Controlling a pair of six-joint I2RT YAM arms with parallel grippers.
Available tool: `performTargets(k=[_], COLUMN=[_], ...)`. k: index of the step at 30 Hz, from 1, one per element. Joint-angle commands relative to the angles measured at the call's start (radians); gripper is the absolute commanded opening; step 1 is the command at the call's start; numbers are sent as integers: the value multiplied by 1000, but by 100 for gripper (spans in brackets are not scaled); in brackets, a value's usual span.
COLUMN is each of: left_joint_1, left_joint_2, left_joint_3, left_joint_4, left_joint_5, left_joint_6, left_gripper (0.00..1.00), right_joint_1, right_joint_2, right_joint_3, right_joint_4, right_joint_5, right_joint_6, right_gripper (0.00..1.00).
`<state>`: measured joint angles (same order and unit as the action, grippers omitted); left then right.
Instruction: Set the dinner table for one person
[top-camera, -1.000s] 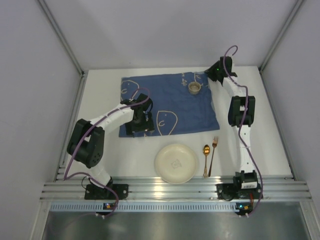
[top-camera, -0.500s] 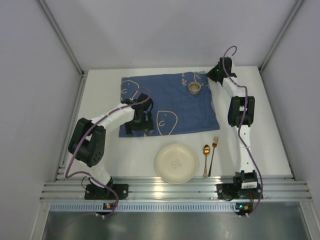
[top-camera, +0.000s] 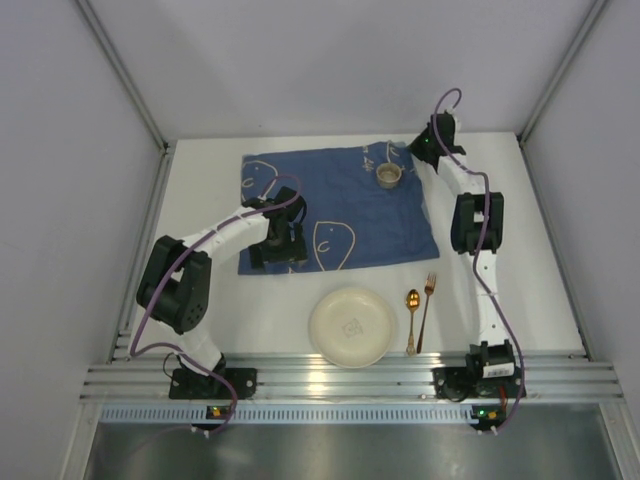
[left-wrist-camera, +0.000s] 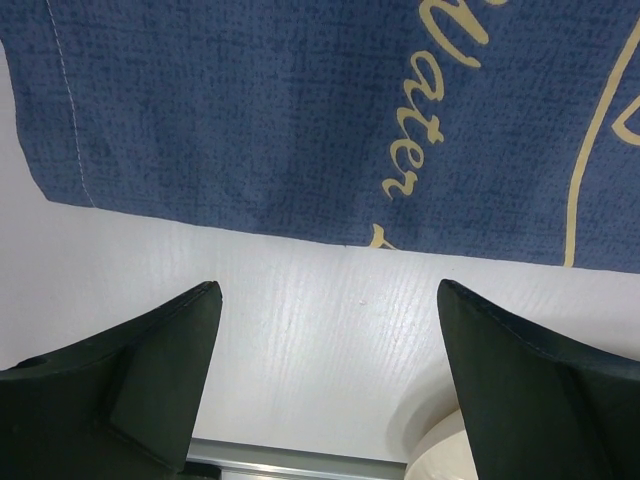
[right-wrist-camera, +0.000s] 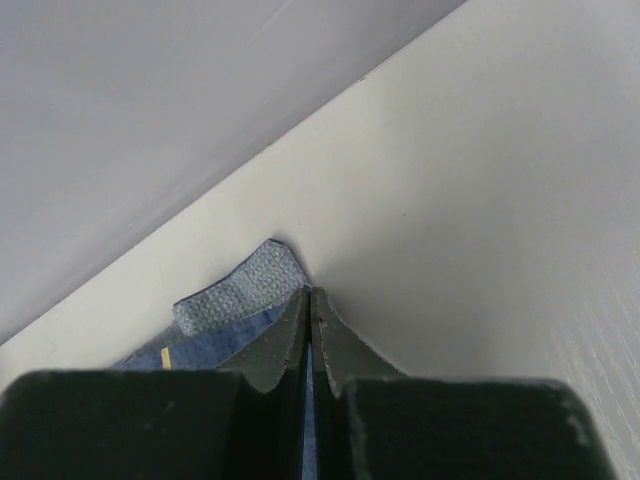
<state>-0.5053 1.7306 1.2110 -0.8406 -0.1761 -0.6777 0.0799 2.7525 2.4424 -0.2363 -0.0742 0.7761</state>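
The dinner table (top-camera: 195, 180) lies white beneath me, with the blue cloth (top-camera: 340, 195) across its far half. My right claw (right-wrist-camera: 308, 292) is pinched together on the cloth's 1 o'clock corner. My left claw (left-wrist-camera: 328, 290) hangs with its jaws wide apart over the 7 o'clock edge, gripping nothing. I judge a low, slow pull best, since the cup (top-camera: 389, 176) stands on the cloth near my grip and could tip. The plate (top-camera: 352, 326) sits at 6 o'clock, with the fork (top-camera: 427, 310) and spoon (top-camera: 412, 318) at its 3 o'clock. How much fabric I hold, I can't quite tell.
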Motion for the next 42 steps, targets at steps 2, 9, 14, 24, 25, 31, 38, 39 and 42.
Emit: performTargets(k=[2,9,14,24,25,31,38,39,42], left_joint_1=[1,-1,-2,-13,-15,-29,-36,-36,-36], left_joint_2=[-40,-78,-82,-62,-56,-2,46,49,61], left_joint_3=[-10,-54,-70,-62,-61,-31,15,15,19], left_joint_4=[-9,-2,1,1,3,6,-8,-9,-9], left_joint_5=[-19,-20,-14,-13,-13,-14,-22,-23,-26], left_joint_6=[-23,-71,-106,-158,-167,-186,-181,-181,-180], left_gripper=[95,94,94,94,94,95,94,95,95], right_joint_1=[20,20,18,18,18,4,-25,-32,-39], right_joint_2=[-50,-105,-109,-111,-111,-87,-68,-60,-39], right_joint_3=[46,44,46,63,63,26,-3,0,6], right_joint_4=[77,120,161,330,331,292,298,301,321], right_joint_5=[71,192,208,214,223,202,205,205,200], right_joint_6=[-58,-123,-132,-109,-104,-69,-63,-51,-25], right_gripper=[0,0,0,0,0,49,86,85,78])
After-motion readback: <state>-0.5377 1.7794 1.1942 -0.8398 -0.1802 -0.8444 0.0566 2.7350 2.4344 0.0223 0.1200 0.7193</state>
